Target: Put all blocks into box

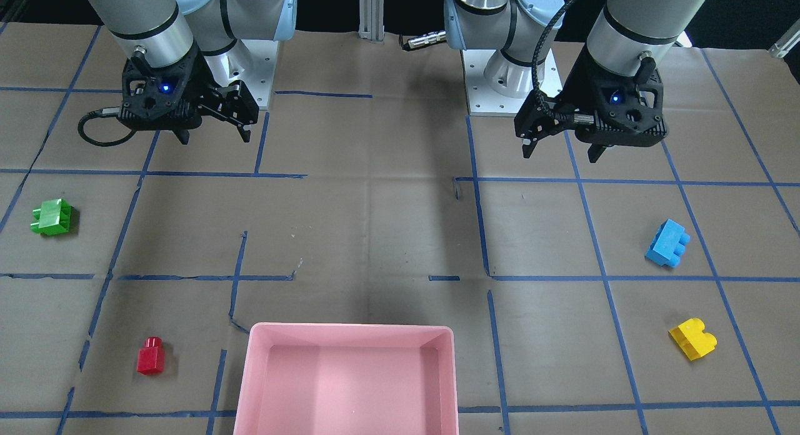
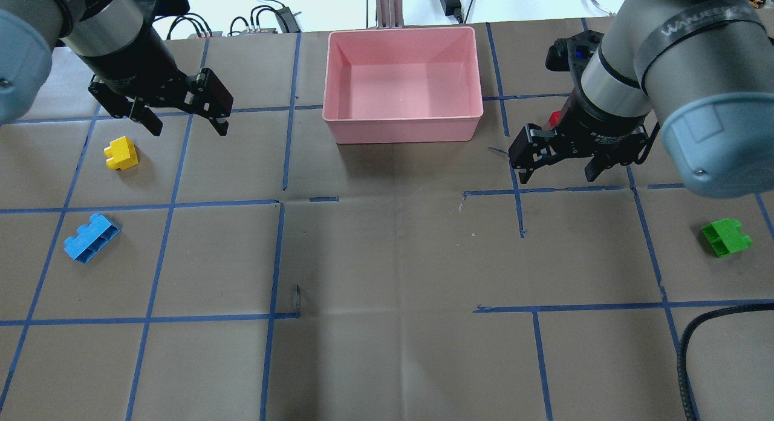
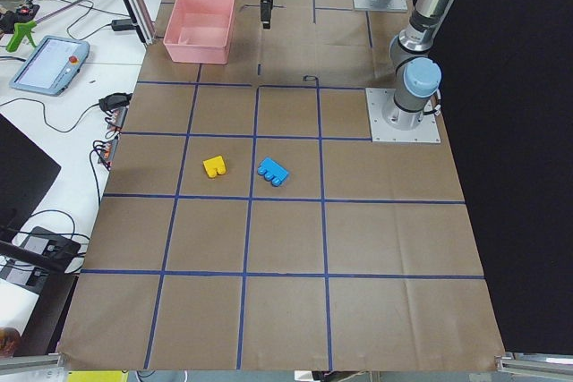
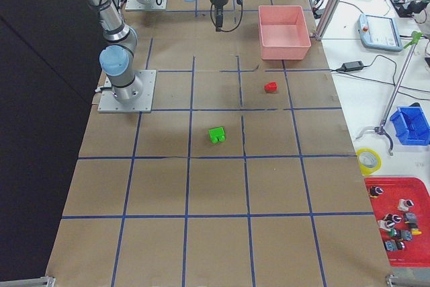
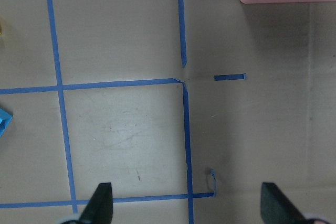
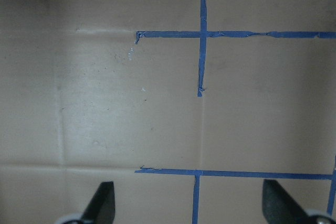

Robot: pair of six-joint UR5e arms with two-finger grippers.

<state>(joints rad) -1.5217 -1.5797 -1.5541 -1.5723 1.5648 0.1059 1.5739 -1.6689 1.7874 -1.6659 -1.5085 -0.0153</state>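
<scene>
Both arms are parked up off the surface [image 2: 393,257] with nothing held. The left hand [image 2: 187,127] has its fingers spread wide, and its wrist view shows only brown paper and blue tape lines [image 5: 54,40] between them. Same story for the right hand [image 2: 559,176], wide open over bare paper. Working out from the left hand, the yellow block [image 2: 121,153] is the closest thing, sitting off toward the robot's left, and the blue block [image 2: 91,238] is further out on that same side and nearer the robot. The blue one is the long one and it lies diagonal to the tape grid, so I reckon the wrist needs a twist to close across its short width. Over by the right hand, the red block [image 1: 150,355] is half hidden behind it in the overhead view, and the green block [image 2: 725,237] sits well out to the robot's right. The pink box [image 2: 402,129] is at the far middle between the arms with no block in it. All four lie on the surface, well apart from it. So nothing's started imo: left arm is nearer yellow and blue, right arm nearer red and green, and every carry goes inward to the centre.
</scene>
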